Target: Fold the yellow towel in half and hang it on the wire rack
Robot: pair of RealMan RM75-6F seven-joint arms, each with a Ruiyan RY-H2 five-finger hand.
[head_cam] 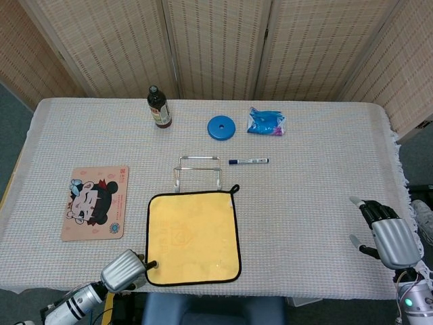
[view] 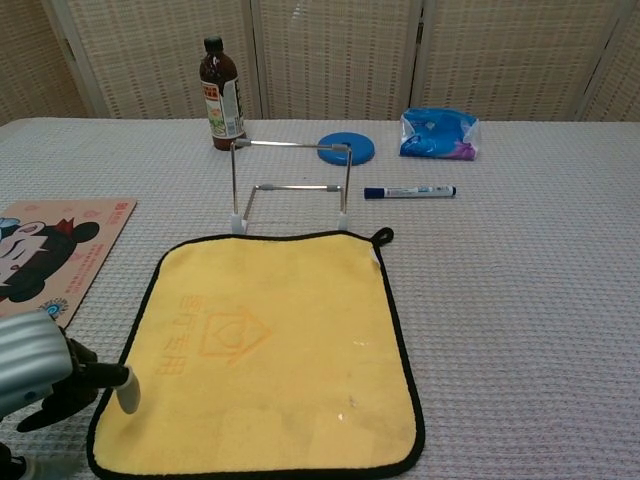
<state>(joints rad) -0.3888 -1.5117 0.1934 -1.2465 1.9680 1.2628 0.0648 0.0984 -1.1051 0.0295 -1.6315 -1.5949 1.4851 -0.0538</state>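
The yellow towel point(head_cam: 193, 236) with black trim lies flat and unfolded on the table's near middle, also seen in the chest view as the towel point(view: 270, 345). The wire rack point(head_cam: 198, 170) stands upright just beyond its far edge, the rack point(view: 291, 184) bare. My left hand point(head_cam: 124, 269) is at the towel's near-left corner; in the chest view the left hand point(view: 42, 372) has a fingertip point(view: 126, 393) over the black trim, holding nothing. My right hand point(head_cam: 388, 237) hovers by the table's right edge, fingers apart, holding nothing.
A cartoon mat point(head_cam: 95, 202) lies left of the towel. Right of the rack is a blue marker point(head_cam: 248, 161), and behind the rack are a blue disc point(head_cam: 220, 127), a blue bag point(head_cam: 266, 122) and a brown bottle point(head_cam: 159, 107). Wicker screens close off the back.
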